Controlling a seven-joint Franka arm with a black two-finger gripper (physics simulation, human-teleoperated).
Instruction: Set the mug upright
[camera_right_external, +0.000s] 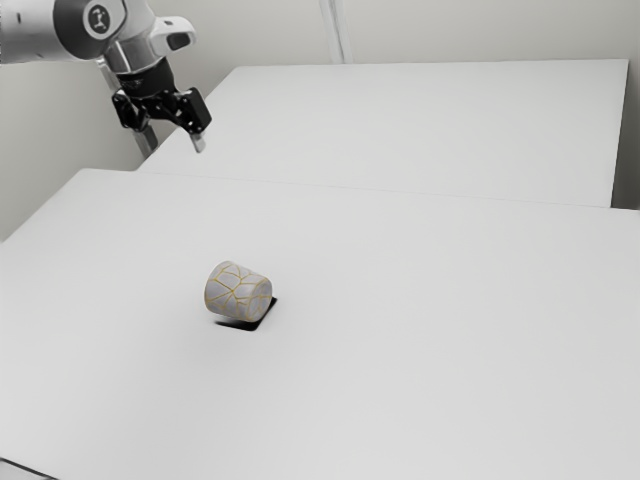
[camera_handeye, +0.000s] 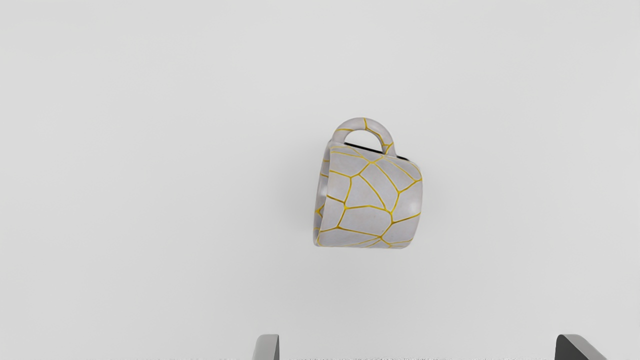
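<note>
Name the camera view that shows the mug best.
The wrist view: there the mug lies on its side with its looped handle, gold veining and part of its open mouth plain to see. The exterior view shows its veined body on the table, from farther off.

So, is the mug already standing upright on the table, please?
No, the mug lies on its side, its handle sticking out sideways.

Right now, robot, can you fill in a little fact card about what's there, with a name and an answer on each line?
thing: mug
colours: pale grey, yellow lines
pose: lying on its side
resting on: flat black thing on the white table
part sticking out: handle, on the side away from my jaws
jaws: open, holding nothing
job: mug not upright yet
</note>
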